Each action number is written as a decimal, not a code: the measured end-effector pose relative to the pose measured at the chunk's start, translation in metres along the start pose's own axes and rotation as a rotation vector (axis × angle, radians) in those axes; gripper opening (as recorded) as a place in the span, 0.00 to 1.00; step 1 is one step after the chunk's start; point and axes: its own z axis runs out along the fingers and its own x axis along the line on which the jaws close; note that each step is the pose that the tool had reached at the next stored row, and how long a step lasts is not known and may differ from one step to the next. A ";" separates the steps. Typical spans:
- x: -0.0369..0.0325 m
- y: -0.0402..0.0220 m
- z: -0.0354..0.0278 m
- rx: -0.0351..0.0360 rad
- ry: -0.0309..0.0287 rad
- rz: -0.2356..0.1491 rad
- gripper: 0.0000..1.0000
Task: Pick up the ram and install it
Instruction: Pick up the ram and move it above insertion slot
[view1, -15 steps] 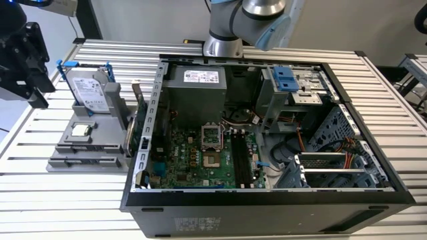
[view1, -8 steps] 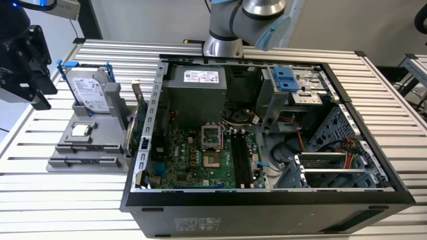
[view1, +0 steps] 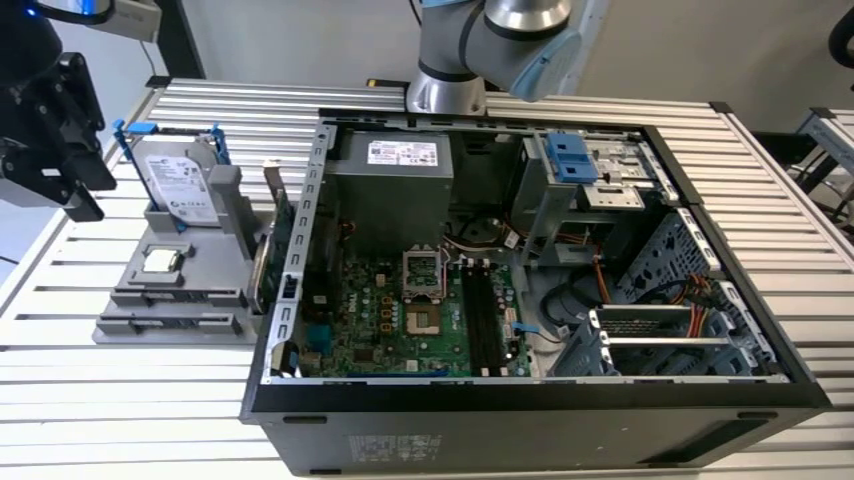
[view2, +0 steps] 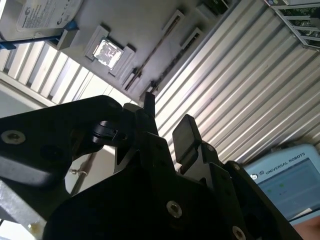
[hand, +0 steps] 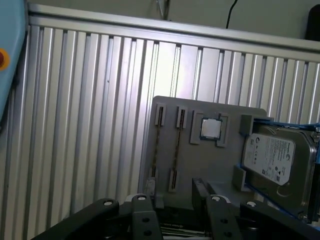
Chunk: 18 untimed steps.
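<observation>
The gripper (hand: 175, 192) hangs with its two black fingers (hand: 199, 190) spread apart and nothing between them. It is clear of the grey holder tray (hand: 210, 160), off the tray's side toward the exterior view's left. At the tray's end nearest the exterior camera are two long slots. The ram (hand: 176, 150) stands on edge in the slot closer to the tray's middle, seen in the first wrist view as a thin dark strip held by clips at both ends; the gripper is apart from it. A second strip (hand: 156, 145) of the same look sits in the outer slot, just beside the first and parallel to it. In the tray's middle a square processor (hand: 210, 128) with a shiny lid lies flat in its pocket, near the slots. At the tray's far end a silver hard drive (hand: 277, 162) with blue rails leans in its cradle. Along the tray's side facing the case, a card (view1: 274, 195) with a metal bracket stands upright. Just beyond that side is the computer case (view1: 534, 410) with its side panel off, resting on the same ribbed metal table (view1: 80, 400) as the tray. Inside, the green motherboard (view1: 380, 310) lies flat in the part nearest the tray, with long black memory slots (view1: 483, 315) on its side away from the tray. Past the case's back wall, well apart from the tray, stands the arm's base (view1: 447, 90).
</observation>
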 end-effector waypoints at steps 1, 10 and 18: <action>0.0000 0.0000 0.0002 0.0003 0.0000 0.000 1.00; -0.0001 0.0000 0.0014 0.0049 0.0005 0.000 1.00; 0.0000 0.0000 0.0039 0.0100 0.0010 -0.005 1.00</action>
